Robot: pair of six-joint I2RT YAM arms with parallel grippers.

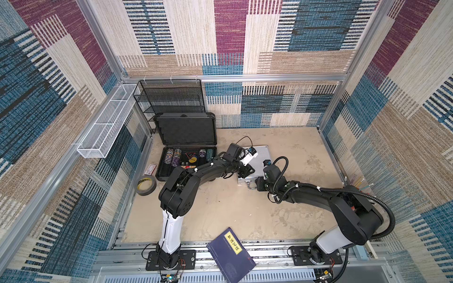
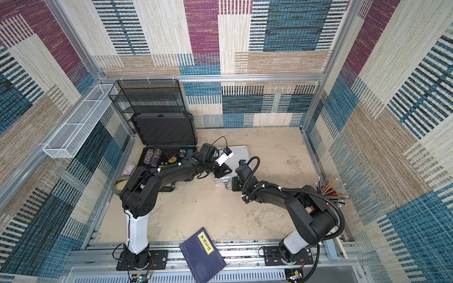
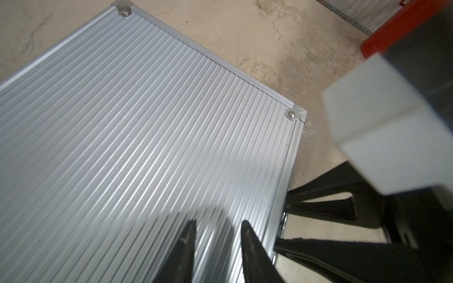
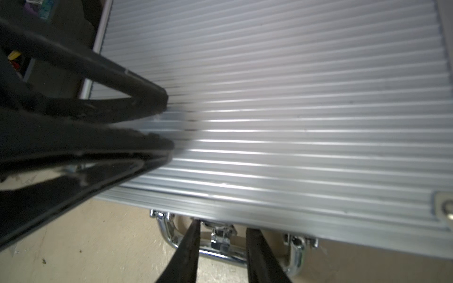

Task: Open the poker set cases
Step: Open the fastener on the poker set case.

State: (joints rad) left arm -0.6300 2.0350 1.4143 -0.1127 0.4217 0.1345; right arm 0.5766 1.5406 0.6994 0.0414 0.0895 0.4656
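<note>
Patchwork carpet in blue, maroon and beige lines the walls around a worn beige table (image 1: pixel 245 215). At its far left the dark grey case (image 1: pixel 186 129) is open: the foam-lined lid stands upright against a black mesh rack (image 1: pixel 171 95), and stacks of poker chips (image 1: pixel 174 156) sit in the base. Just to its right lies the silver case (image 1: pixel 261 159), flat on the table with its ribbed lid down (both wrist views show it shut).

The left gripper (image 3: pixel 218 225) hangs over the near part of that lid, close to the front edge. Its jaws are parted a little, with nothing between them. The tips are at the ribs, but I cannot tell whether they press on them.

The right gripper (image 4: pixel 221 226) is at the front edge of the silver case. Its fingers are apart, one on each side of the chrome centre latch (image 4: pixel 220 239), with a small gap showing on both sides, so it clasps nothing. The chrome handle (image 4: pixel 295 257) curves out just beyond the latch.

Elsewhere, a roll of tape (image 1: pixel 146 185) lies near the dark grey case's front left corner. A blue book (image 1: pixel 230 254) rests across the front rail between the arm bases. A white wire basket (image 1: pixel 105 125) hangs on the left wall, and pencils (image 2: pixel 331 191) fan out at the right wall.
</note>
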